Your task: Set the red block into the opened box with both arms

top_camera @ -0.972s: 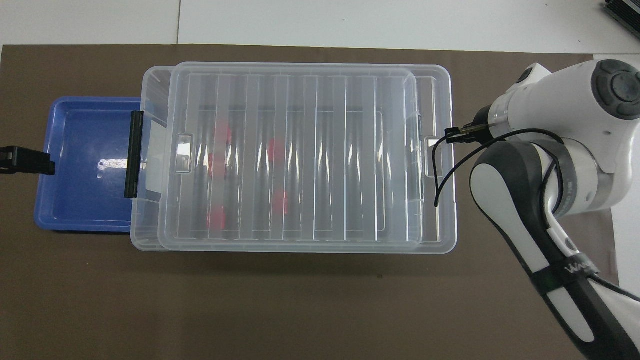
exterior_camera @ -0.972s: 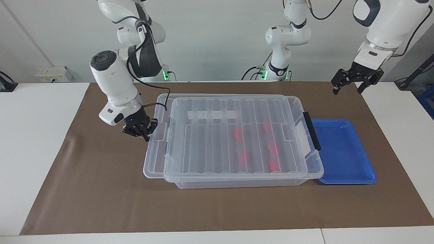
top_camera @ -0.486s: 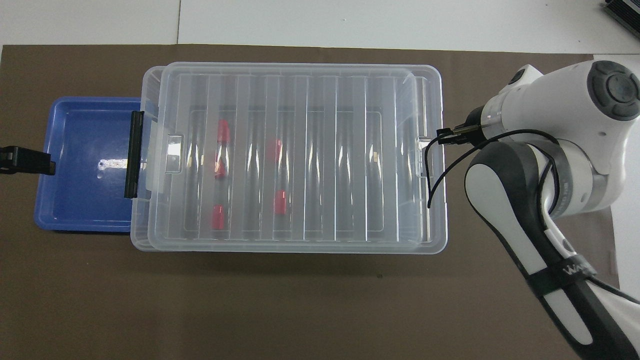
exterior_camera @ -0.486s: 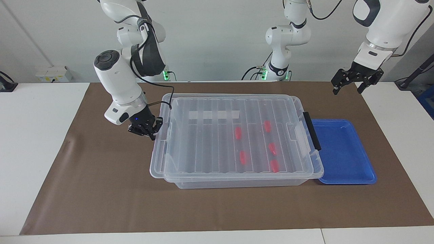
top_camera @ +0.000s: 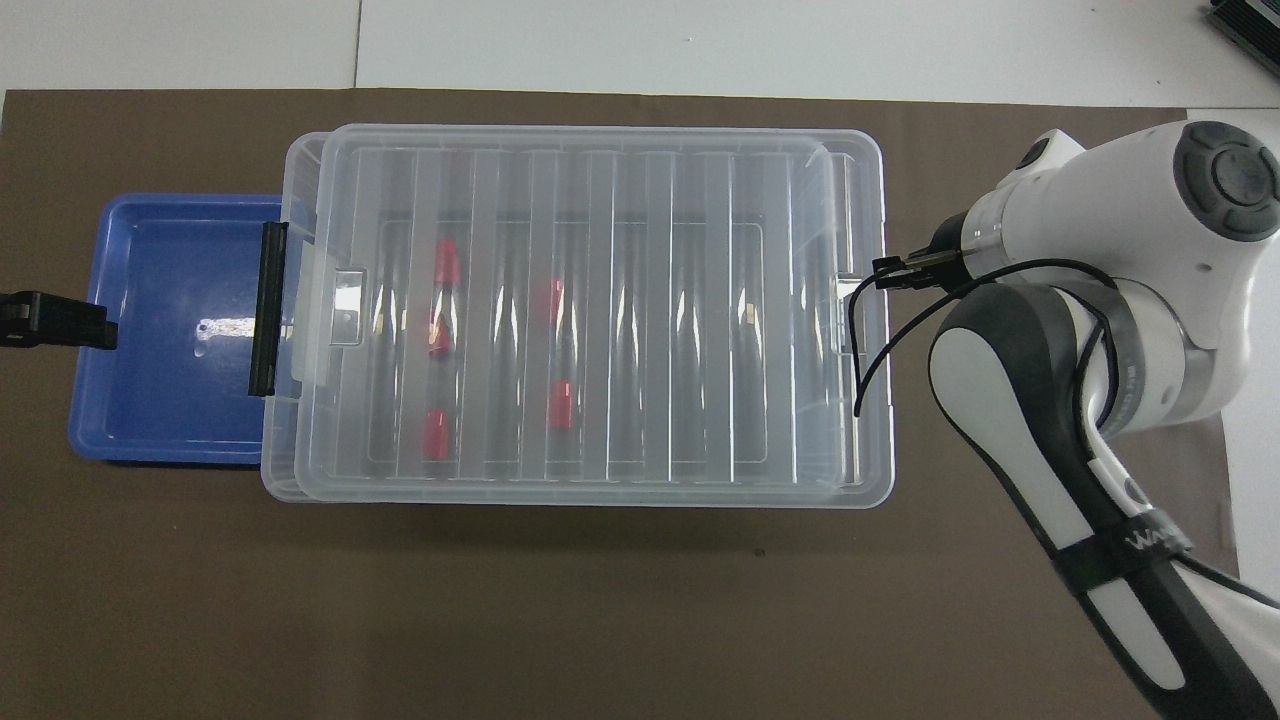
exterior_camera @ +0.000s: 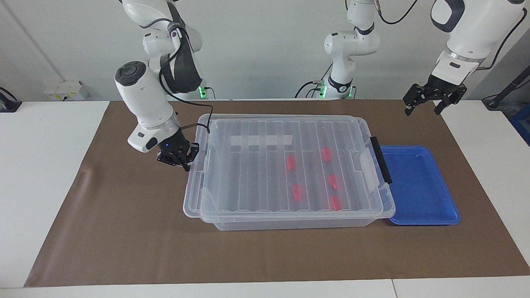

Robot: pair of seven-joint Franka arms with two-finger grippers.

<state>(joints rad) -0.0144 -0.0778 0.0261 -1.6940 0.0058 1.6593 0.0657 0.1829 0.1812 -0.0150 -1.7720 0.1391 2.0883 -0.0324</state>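
Note:
The clear box (exterior_camera: 290, 224) stands mid-mat with its ribbed lid (exterior_camera: 256, 174) lying flat on it. Several red blocks (exterior_camera: 290, 163) lie inside toward the left arm's end and show through the lid (top_camera: 650, 300) as red blocks (top_camera: 447, 262). My right gripper (exterior_camera: 178, 159) is shut and low, its fingertips right at the lid's rim at the right arm's end. The overhead view shows it beside its own wrist. My left gripper (exterior_camera: 428, 101) hangs open in the air, over the outer edge of the blue tray (top_camera: 170, 300), with nothing in it.
The shallow blue tray (exterior_camera: 418, 186) sits against the box at the left arm's end, under the black latch bar (exterior_camera: 381, 159). Brown mat (exterior_camera: 124, 231) covers the table around the box.
The lid slid toward the left arm's end but still juts a little past the box at the right arm's end, with my right gripper following it. In the last half second almost nothing moved. The left gripper shifted slightly.

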